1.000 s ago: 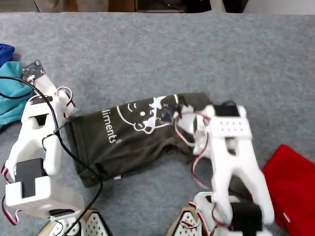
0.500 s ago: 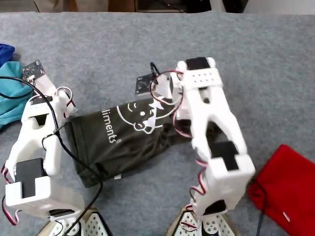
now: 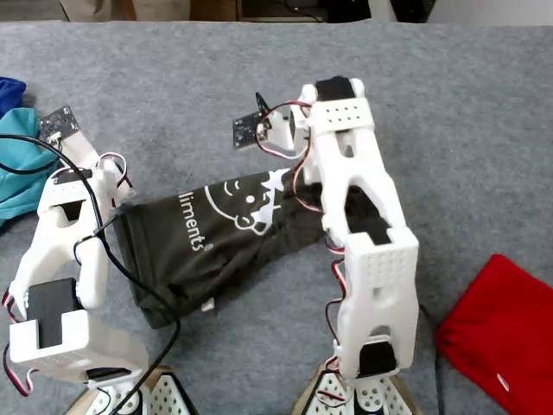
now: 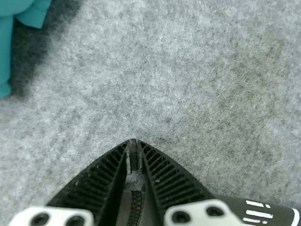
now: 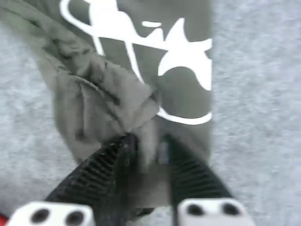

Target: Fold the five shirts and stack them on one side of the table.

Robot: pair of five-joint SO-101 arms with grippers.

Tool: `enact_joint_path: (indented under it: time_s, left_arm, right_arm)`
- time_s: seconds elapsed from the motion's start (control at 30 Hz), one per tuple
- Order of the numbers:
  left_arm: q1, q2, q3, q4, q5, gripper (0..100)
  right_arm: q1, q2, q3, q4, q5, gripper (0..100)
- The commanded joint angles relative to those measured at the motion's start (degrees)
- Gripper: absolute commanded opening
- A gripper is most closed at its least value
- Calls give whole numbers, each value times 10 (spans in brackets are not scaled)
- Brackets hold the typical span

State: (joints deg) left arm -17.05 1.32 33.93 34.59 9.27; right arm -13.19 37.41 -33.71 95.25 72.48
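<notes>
A dark olive shirt (image 3: 216, 251) with white print lies crumpled in the middle of the grey table. My right arm stretches over its right part. My right gripper (image 5: 146, 141) is partly open around a bunched fold of the dark olive shirt (image 5: 155, 56), close to the white print. From above, the right gripper (image 3: 301, 192) is mostly hidden under its own arm. My left gripper (image 4: 133, 143) is shut with nothing in it, low over bare table beside the shirt's left end, and the left arm (image 3: 65, 225) stands there too.
A teal shirt (image 3: 17, 173) and a blue one (image 3: 9, 91) lie at the left edge; the teal shirt (image 4: 14, 28) is near my left gripper. A red shirt (image 3: 501, 328) lies at the front right. The table's far half is bare.
My right arm has swung from the front of the table out over the dark shirt and away from me, taking the shirt's right end with it. The left arm has stayed put.
</notes>
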Motion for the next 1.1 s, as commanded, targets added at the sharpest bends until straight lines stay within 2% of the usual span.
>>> enact_joint_path:
  time_s: [0.0, 0.27, 0.33, 0.43, 0.47, 0.53, 0.63, 0.8, 0.9, 1.07]
  left_arm:
    - [0, -2, -26, 3, 1, 24]
    - [0, -2, -26, 3, 1, 24]
    - [0, -2, -25, 3, 1, 24]
    - [0, -2, -25, 3, 1, 24]
    - [0, -2, -25, 3, 1, 24]
    - [0, -2, -25, 3, 1, 24]
    - [2, -4, -24, 5, 1, 24]
    - [50, -7, -24, 53, -22, 21]
    - [80, -7, -24, 70, -26, 21]
    - [83, -7, -24, 69, -27, 21]
  right_arm:
    - [7, -5, -69, 22, -24, 297]
    - [58, -102, -73, 69, -63, 288]
    - [64, -141, -17, 69, -71, 211]
    - [60, -203, 95, 66, -82, 27]
    - [58, -224, 134, 60, -84, 0]
    - [60, -269, 207, 37, -104, 26]
    - [76, -335, 322, -25, -120, 5]
    - [109, -392, 484, -140, -121, 6]
    - [111, -383, 516, -192, -123, 6]
    - [95, -314, 517, -263, -142, 6]
